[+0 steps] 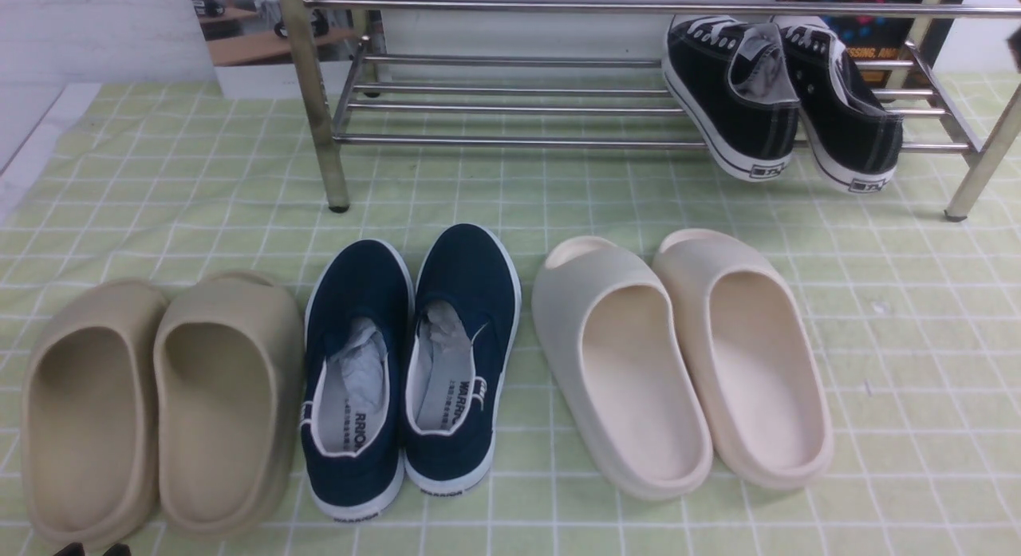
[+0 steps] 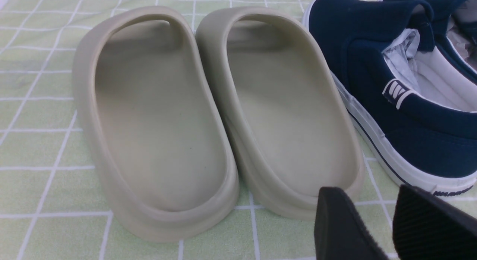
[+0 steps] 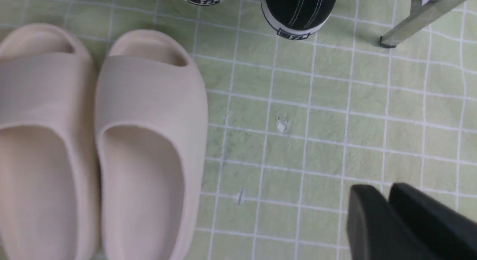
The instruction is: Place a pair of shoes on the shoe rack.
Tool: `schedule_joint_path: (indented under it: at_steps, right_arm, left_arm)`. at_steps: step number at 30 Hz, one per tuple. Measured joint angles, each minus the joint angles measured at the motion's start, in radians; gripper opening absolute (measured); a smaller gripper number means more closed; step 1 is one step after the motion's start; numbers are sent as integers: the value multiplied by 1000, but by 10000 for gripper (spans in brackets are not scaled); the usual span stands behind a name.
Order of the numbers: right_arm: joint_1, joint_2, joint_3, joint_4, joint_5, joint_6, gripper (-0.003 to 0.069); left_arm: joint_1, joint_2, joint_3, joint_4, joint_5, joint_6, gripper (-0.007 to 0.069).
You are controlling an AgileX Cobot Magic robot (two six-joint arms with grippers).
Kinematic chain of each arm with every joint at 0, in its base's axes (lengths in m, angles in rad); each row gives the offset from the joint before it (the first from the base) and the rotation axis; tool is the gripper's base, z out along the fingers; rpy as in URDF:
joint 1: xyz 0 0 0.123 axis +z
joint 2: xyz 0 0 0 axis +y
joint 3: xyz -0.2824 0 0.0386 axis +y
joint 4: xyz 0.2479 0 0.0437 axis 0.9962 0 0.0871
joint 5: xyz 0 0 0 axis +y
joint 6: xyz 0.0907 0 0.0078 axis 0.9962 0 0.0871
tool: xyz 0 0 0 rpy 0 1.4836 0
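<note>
While the green checked cloth point(image 1: 159, 181) is covering the table, three pairs of footwear are being displayed in a row along its near side. At the left, the beige slides point(image 1: 159, 396) are lying side by side, and the left end effector point(image 2: 391, 222) is being held just behind their heels, its fingers point(image 2: 343, 226) parted by a narrow gap and gripping nothing. Just beside them, the navy slip-ons point(image 1: 411, 364) are being kept stuffed with paper. Further right, the cream slides point(image 1: 678, 356) are resting close together. Beyond the row, the shoe rack point(image 1: 518, 109) is being seen standing on the cloth, and the pair of shoes point(image 1: 782, 101) is being carried at its right end, toes pointing away and heels overhanging the front bar. At the far right, the right end effector point(image 3: 391, 222) is being held above bare cloth beside the cream slides, its fingers point(image 3: 369, 222) nearly together and empty.
</note>
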Motion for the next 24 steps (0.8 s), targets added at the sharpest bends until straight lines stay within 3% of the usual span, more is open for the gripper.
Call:
schedule_joint_path:
  at_steps: [3,8,10,11,15,19,24]
  right_arm:
    - [0,-179,199,48,-147,0,-3]
    - [0,-503,588,80,-463,0,-3]
    - [0,-702,849,80,-688,-26,-3]
    - [0,-732,867,80,-705,-34,-3]
    - [0,-972,1225,81,-1091,-112,-3]
    - [0,-1132,1448,81,-1345,-123,-3]
    - [0,-1256,1518,81,-1396,-97,-1]
  left_arm:
    - [0,0,0,0,0,0,239]
    - [0,0,0,0,0,0,239]
    - [0,0,0,0,0,0,239]
    - [0,0,0,0,0,0,239]
    - [0,0,0,0,0,0,239]
    - [0,0,0,0,0,0,239]
    - [0,0,0,0,0,0,239]
